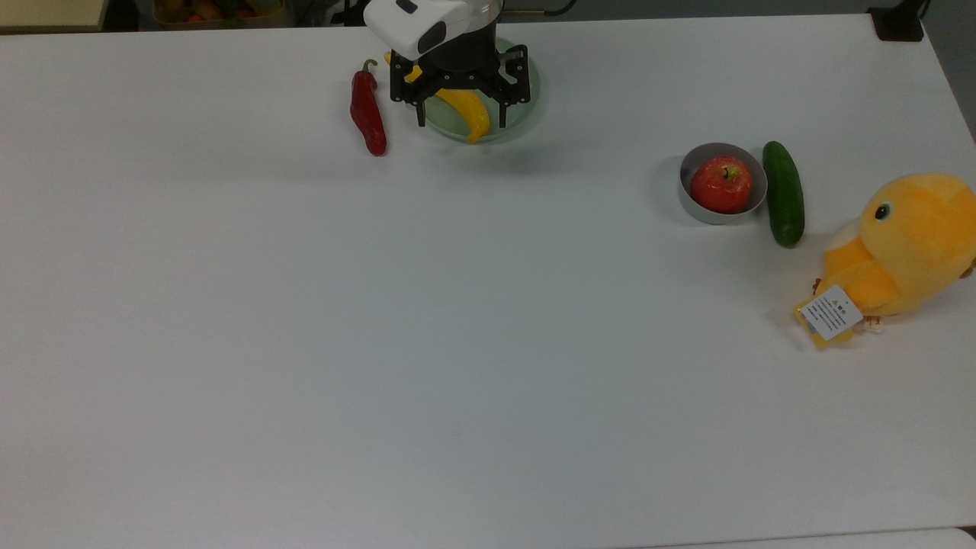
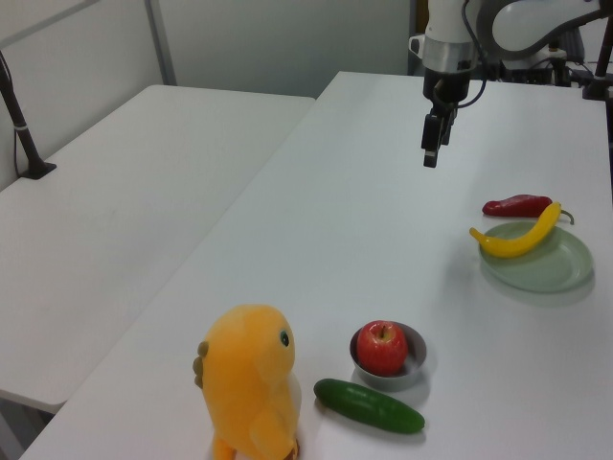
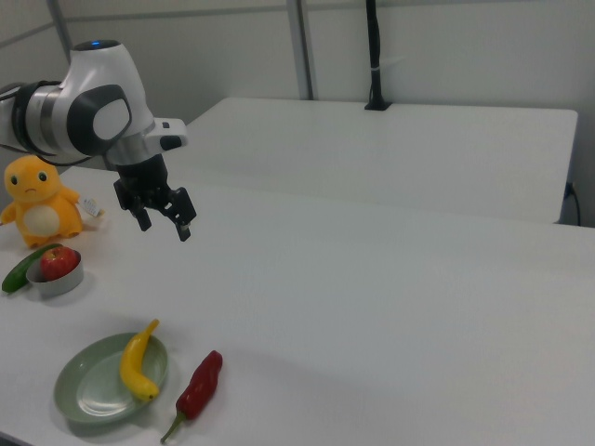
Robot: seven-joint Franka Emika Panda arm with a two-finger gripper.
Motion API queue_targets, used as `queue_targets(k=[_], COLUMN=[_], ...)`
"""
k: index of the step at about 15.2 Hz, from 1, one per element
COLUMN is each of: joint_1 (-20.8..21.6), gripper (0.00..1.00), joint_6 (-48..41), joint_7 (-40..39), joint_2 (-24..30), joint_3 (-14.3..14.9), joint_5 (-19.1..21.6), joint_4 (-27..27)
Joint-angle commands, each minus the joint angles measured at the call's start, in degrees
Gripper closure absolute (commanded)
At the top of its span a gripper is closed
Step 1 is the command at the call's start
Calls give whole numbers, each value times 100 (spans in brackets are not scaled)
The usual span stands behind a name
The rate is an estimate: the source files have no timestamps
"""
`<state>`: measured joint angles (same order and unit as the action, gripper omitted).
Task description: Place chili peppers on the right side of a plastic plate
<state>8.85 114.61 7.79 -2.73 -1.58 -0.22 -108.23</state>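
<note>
One chili pepper (image 1: 367, 113) on my list, top view first: it lies flat on the white table (image 1: 305, 343) near the far edge, lengthwise toward me, green stem pointing at the far edge, just beside the plastic plate (image 1: 526, 91) on the top view's left and apart from its rim. I read that as the finished placement, set alongside the plate, not on it. My gripper (image 1: 460, 114) hangs above the plate, fingers spread wide and holding nothing. A yellow curved fruit (image 1: 467, 114) lies across the plate under it. Toward the table's right edge in the top view: a grey bowl (image 1: 700, 210) with a red apple (image 1: 721, 184), a cucumber (image 1: 783, 193) touching the bowl's side, and a yellow plush chick (image 1: 907, 244) with a paper tag.

Left view: the pepper (image 2: 517, 204) lies just beyond the plate (image 2: 556, 273), the yellow fruit (image 2: 522, 237) overhanging the rim next to it. The gripper (image 2: 432, 153) is raised well above the table, clear of both. Chick (image 2: 251, 383), bowl (image 2: 407, 369) and cucumber (image 2: 369, 405) sit at the near end, well apart.

Right view: the pepper (image 3: 199, 386) lies on the right view's right of the plate (image 3: 79, 395), close beside it; the gripper (image 3: 163, 223) is high and open. Nothing obstructs a retreat, in my judgement.
</note>
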Motion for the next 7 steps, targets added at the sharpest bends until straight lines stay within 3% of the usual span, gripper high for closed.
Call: queue_targets(k=[1,7], joint_1=[-111,-182], gripper=[0,0], joint_6=[79,61], joint_7=[-14,-32], joint_2=[167,273], joint_3=[9,9], joint_5=[119,119], joint_4=[-40,-58])
